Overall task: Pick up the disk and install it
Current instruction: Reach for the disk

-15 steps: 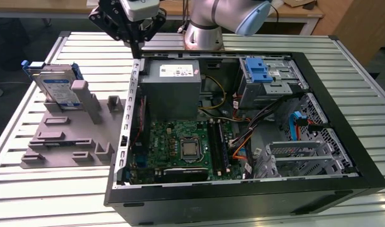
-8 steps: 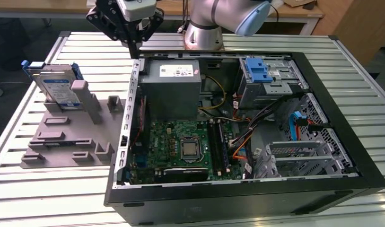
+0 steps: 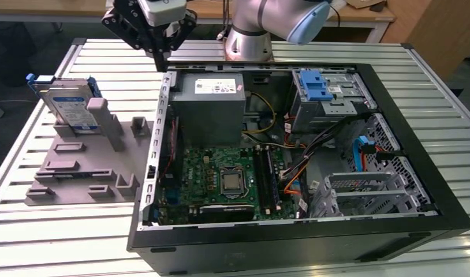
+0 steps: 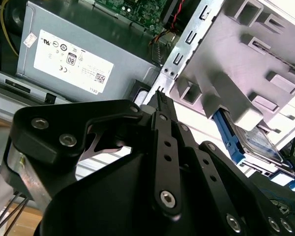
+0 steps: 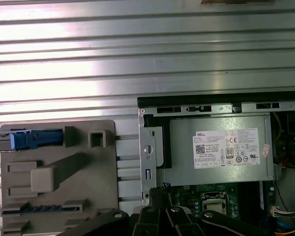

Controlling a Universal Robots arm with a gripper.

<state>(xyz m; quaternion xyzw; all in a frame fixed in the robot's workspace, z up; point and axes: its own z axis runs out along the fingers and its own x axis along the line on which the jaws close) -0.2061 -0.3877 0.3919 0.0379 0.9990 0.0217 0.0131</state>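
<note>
Closest to the lens in the second wrist view is the black linkage of the end effector [image 4: 160, 98]. Its fingers look drawn together to a narrow tip with nothing between them, and the exterior view shows the same converging shape [image 3: 159, 60]. It hangs over the slatted aluminium worktop [image 3: 443, 81], by the corner of the open computer case [image 3: 420, 190] where the grey power supply [image 3: 212, 104] sits, and it touches nothing. The disk [image 3: 66, 107] is well apart from it toward the exterior view's left. It stands on edge and leans a little in a slot of the grey holder plate [image 3: 81, 167], with a grey post just in front of its labelled face. The first wrist view shows its thin blue edge [image 5: 24, 140]. By my judgement, this is a stiff, dense piece for its size, with smooth metal faces that offer little friction. It is sensitive to knocks, so it wants a firm, square hold rather than a pinch at a corner. The blue plastic carrier around it probably flexes, which makes it a poorer place to squeeze. The upper part rising free of the slot looks like the sensible place to take hold: across the thickness near the middle of the top edge, clear of the post.
</note>
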